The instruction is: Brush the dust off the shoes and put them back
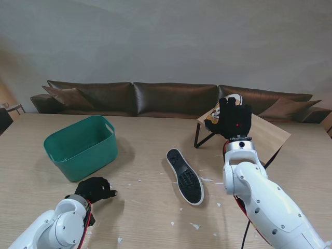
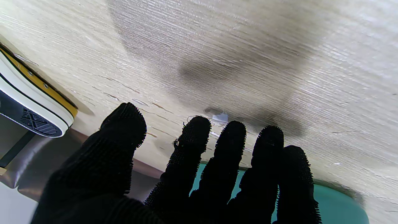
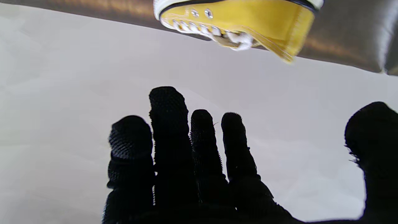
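At centre frame one shoe (image 1: 185, 176) lies sole-up on the table (image 1: 145, 207) amid paper scraps, unbrushed I judge; the second shoe (image 1: 226, 105) sits on the rack (image 1: 270, 132) at upper right. Right hand (image 1: 234, 120) hovers spread and empty before it; left hand (image 1: 94, 189) rests released at lower left

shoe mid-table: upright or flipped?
Flipped. The shoe lies on the table with its dark treaded sole facing up, white rim around it.
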Tool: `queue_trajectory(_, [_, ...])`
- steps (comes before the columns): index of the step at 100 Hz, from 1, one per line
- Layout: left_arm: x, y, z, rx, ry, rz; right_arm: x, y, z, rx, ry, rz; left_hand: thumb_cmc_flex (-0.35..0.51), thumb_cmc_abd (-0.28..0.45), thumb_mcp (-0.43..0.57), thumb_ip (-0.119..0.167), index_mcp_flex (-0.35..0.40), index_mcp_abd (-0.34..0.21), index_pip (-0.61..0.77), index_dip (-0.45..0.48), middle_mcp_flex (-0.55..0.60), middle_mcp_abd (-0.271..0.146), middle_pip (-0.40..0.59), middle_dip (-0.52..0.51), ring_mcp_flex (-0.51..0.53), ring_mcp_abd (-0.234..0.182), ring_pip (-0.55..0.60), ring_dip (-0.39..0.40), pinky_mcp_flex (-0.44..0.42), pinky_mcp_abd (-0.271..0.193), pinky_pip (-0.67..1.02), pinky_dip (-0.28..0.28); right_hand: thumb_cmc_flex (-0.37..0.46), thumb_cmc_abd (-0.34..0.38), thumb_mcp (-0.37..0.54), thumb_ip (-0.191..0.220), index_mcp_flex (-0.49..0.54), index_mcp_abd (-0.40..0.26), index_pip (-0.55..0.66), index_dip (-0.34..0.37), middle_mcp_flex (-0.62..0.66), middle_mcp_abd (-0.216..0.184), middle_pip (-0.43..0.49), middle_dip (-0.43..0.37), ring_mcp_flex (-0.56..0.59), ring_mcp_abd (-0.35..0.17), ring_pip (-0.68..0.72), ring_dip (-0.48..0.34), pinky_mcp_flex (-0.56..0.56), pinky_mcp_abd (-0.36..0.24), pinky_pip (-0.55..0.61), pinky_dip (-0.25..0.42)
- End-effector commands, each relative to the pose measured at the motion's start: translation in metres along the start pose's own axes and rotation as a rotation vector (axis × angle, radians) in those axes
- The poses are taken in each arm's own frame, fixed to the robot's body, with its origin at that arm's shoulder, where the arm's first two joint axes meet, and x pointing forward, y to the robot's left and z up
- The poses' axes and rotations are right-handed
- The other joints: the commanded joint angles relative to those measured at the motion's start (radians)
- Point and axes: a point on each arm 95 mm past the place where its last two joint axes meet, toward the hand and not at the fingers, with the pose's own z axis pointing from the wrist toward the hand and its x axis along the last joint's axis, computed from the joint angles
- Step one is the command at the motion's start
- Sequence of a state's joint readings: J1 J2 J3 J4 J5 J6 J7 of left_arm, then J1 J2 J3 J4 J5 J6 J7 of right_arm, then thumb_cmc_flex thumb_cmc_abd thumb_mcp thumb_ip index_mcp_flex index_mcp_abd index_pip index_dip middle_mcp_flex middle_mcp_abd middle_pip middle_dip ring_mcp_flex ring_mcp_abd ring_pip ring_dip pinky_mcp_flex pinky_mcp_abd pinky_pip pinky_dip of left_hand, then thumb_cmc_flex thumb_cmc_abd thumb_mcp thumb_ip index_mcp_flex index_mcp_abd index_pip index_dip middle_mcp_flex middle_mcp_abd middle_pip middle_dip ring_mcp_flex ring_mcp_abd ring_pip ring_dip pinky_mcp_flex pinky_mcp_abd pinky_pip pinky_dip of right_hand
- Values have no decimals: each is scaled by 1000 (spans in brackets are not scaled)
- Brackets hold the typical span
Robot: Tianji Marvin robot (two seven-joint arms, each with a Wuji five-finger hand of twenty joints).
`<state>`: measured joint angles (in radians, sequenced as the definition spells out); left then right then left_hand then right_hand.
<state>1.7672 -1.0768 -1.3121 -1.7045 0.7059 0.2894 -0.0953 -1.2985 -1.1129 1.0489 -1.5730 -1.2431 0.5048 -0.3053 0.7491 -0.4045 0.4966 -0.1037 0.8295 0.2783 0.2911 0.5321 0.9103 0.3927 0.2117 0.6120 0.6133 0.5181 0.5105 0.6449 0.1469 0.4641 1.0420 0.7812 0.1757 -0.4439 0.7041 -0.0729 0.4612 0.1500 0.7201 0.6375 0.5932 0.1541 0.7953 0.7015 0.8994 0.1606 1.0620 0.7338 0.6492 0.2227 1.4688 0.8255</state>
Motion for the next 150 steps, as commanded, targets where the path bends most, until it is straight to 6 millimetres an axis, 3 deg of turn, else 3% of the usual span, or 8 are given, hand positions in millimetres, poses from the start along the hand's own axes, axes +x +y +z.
queue_trajectory(1, [-2,9,0,-41,-3,-4,7,-2,-19,34,29,38,15,26,-11,26,1,13,-9,-3,-2,16,-5,1,24,-16,-28,-22,-18,-16,1,5,31,-38,-2,29,58,-9,17,15,54,12,14,-6,56,10,-13,-14,-71,33,-21,17])
queue_trajectory(6, [-3,9,0,-39,-1,-4,8,-1,-31,60,44,101,16,24,-11,26,3,13,-8,-3,-2,18,-5,1,23,-14,-28,-23,-19,-17,-1,5,39,-56,14,26,109,-31,11,19,107,-1,0,-3,67,20,-72,-35,-73,54,-73,-7])
queue_trajectory(18, [-2,8,1,-36,3,-7,11,0,-60,123,56,235,16,26,-11,26,3,13,-8,-3,-3,17,-5,1,22,-15,-30,-23,-21,-17,-5,3,23,-77,60,19,118,-36,-26,17,123,-2,-65,-19,40,57,-248,-94,-132,104,-222,-76])
queue_trajectory(37, [-2,8,2,-38,7,-10,17,0,-99,205,83,391,17,26,-12,26,0,13,-9,-4,-4,17,-6,0,20,-15,-32,-24,-26,-19,-24,-7,27,-88,74,10,112,-40,-73,8,135,1,-128,-47,21,83,-357,-128,-173,131,-310,-122])
queue_trajectory(65, [-1,8,4,-39,14,-13,39,-21,-128,365,105,448,17,27,-13,26,1,13,-9,-4,-4,18,-6,0,21,-17,-32,-24,-26,-18,-32,-11,38,-91,54,7,37,-24,-163,-30,79,18,-250,-128,-34,111,-530,-203,-224,154,-418,-184])
queue_trajectory(81, [0,10,5,-45,12,-14,51,-39,-130,457,96,416,18,27,-13,26,1,12,-10,-5,-5,17,-7,-1,19,-17,-33,-24,-26,-18,-32,-12,33,-83,38,6,-15,0,-184,-45,25,27,-274,-150,-76,119,-575,-223,-252,156,-444,-198])
queue_trajectory(123, [2,12,6,-53,9,-18,79,-78,-109,626,15,283,17,28,-14,26,0,14,-10,-5,-3,17,-6,0,20,-16,-32,-23,-26,-18,-32,-12,-9,-54,-12,11,-155,47,-234,-95,-144,50,-294,-181,-216,118,-628,-249,-362,131,-510,-210])
queue_trajectory(150, [3,12,7,-55,11,-18,94,-94,-110,731,9,256,17,27,-14,27,2,13,-8,-4,-2,17,-5,0,21,-15,-32,-23,-26,-18,-32,-12,-61,-36,-7,14,-152,74,-231,-117,-198,61,-292,-191,-266,107,-630,-254,-408,121,-542,-202])
